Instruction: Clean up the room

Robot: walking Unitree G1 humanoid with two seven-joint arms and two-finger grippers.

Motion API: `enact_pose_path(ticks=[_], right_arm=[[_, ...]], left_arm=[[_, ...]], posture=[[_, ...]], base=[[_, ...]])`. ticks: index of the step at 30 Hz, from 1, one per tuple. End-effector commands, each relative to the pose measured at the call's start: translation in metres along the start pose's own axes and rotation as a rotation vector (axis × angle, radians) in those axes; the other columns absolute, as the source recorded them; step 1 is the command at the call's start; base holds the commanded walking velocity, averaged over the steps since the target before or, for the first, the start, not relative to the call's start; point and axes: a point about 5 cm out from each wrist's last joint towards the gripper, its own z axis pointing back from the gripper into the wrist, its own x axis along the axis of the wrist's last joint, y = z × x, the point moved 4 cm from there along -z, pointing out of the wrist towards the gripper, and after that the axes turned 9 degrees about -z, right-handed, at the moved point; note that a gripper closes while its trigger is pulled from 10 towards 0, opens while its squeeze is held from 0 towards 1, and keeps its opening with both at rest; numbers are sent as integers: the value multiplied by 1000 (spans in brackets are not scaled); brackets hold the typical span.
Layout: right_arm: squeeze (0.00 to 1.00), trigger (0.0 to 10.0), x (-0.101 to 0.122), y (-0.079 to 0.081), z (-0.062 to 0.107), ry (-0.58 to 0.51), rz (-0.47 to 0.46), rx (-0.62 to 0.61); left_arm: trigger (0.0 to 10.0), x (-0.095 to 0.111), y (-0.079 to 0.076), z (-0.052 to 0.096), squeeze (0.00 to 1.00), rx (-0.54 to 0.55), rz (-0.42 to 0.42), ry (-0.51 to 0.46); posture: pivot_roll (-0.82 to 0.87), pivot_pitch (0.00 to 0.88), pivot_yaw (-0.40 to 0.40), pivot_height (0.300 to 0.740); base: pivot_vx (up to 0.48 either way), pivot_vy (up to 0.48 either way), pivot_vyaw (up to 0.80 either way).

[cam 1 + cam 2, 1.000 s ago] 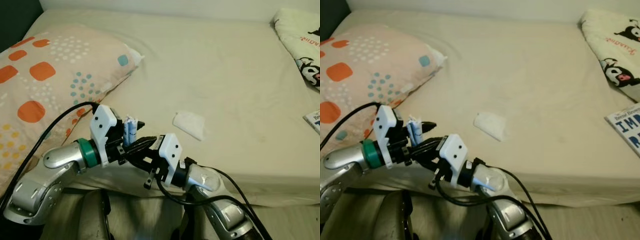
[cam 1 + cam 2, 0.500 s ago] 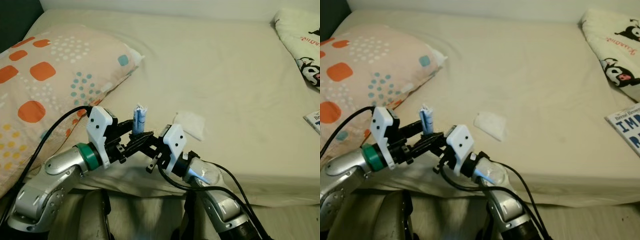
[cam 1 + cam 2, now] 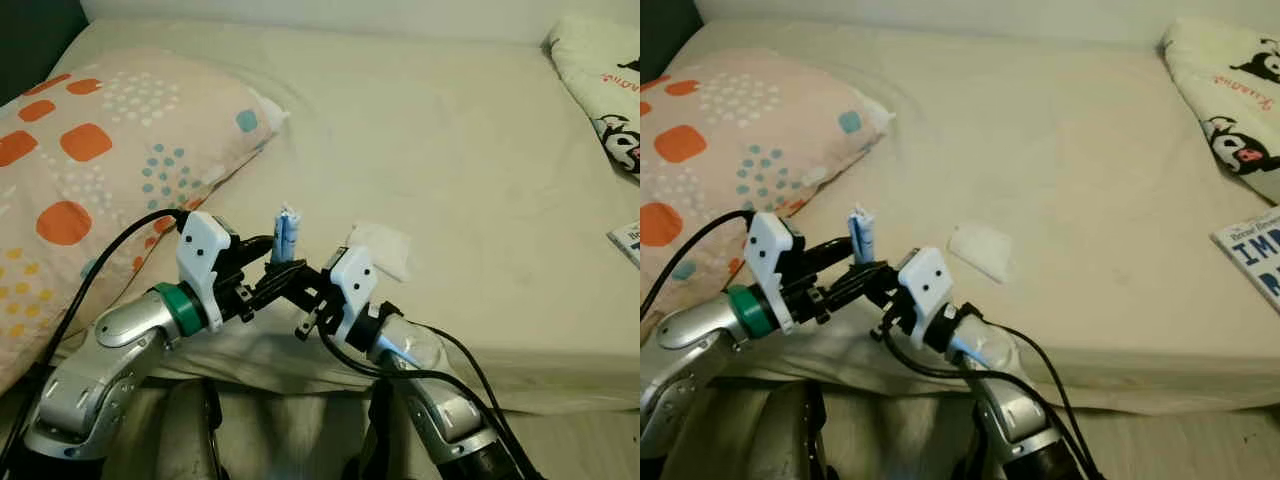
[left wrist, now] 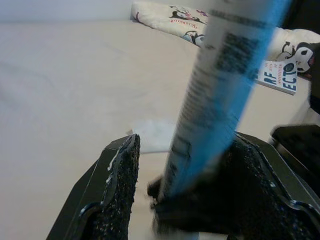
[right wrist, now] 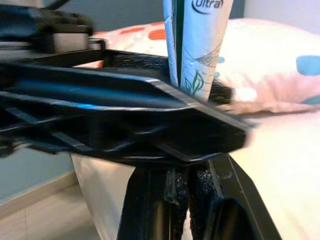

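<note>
A blue-and-white tube (image 3: 287, 236) stands upright over the front edge of the bed (image 3: 460, 140), where my two grippers meet. My right gripper (image 3: 289, 279) is shut on the tube's lower end; in the right wrist view the tube (image 5: 197, 45) rises from between its closed fingers. My left gripper (image 3: 270, 262) reaches in from the left and is open. In the left wrist view its fingers (image 4: 117, 175) stand wide apart on either side of the tube (image 4: 220, 90). A crumpled white tissue (image 3: 380, 248) lies on the sheet just behind my right wrist.
A patterned pillow (image 3: 110, 150) with orange and teal spots lies at the left of the bed. A cartoon-print blanket (image 3: 1230, 90) is bunched at the far right, with a book (image 3: 1252, 250) below it at the edge. Floor shows below the mattress edge.
The tube stood in my left gripper a second ago. Now my right gripper holds it, a little higher and further right, and my left fingers have opened.
</note>
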Motion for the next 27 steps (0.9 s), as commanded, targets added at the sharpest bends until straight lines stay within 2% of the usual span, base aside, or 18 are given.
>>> enact_pose_path(ticks=[1,2,4,6,7,8,10,11,12,14,18,23,24,25,27], right_arm=[[0,10000,4,7,-1,-22,15,29],[0,10000,4,7,0,-23,23,26],[0,10000,3,7,4,-20,42,15],[0,10000,2,4,9,-11,57,-12],[0,10000,2,3,9,-10,59,-15],[0,10000,1,2,11,-14,46,-32],[0,10000,-3,-2,11,-7,36,-62],[0,10000,-3,-2,11,-7,36,-62],[0,10000,-8,-4,9,3,39,-79],[0,10000,-8,-6,7,-4,45,-83],[0,10000,0,-10,5,-28,57,-96],[0,10000,-2,-6,9,-16,74,-77],[0,10000,-2,-6,9,-18,74,-77],[0,10000,-2,-5,10,-19,73,-74],[0,10000,-3,-4,9,-21,72,-70]], left_arm=[[10000,-5,-4,0,1000,-15,14,28],[10000,-1,-6,1,0,-20,9,20],[10000,9,-13,8,0,-27,-13,7],[10000,10,-27,18,0,-63,-86,28],[10000,10,-28,18,0,-67,-94,31],[10000,10,-31,17,0,-50,-70,14],[10000,6,-33,12,0,2,-33,-8],[10000,6,-33,12,0,2,-33,-8],[10000,0,-37,3,0,37,-31,-8],[10000,-5,-42,-5,0,49,-52,0],[10000,-6,-29,-5,0,114,-50,3],[10000,-12,-16,0,0,125,-88,37],[9765,-11,-12,0,0,136,-91,36],[8235,-10,-9,-1,0,149,-91,30],[8235,-10,-7,-2,0,155,-91,25]], posture=[[213,119,14,520],[215,105,13,520],[216,79,7,520],[216,46,-5,520],[216,46,-5,520],[221,14,-31,520],[223,5,-37,520],[223,5,-37,520],[219,0,-35,520],[215,0,-28,520],[207,0,-26,520],[194,0,-15,520],[194,0,-15,520],[194,0,-15,520],[194,0,-15,520]], base=[[0,0,0],[0,0,0],[0,0,0],[0,0,0],[0,0,0],[0,0,0],[0,0,0],[0,0,0],[0,0,0],[0,0,0],[0,0,0],[0,0,0],[0,0,0],[0,0,0],[0,0,0]])
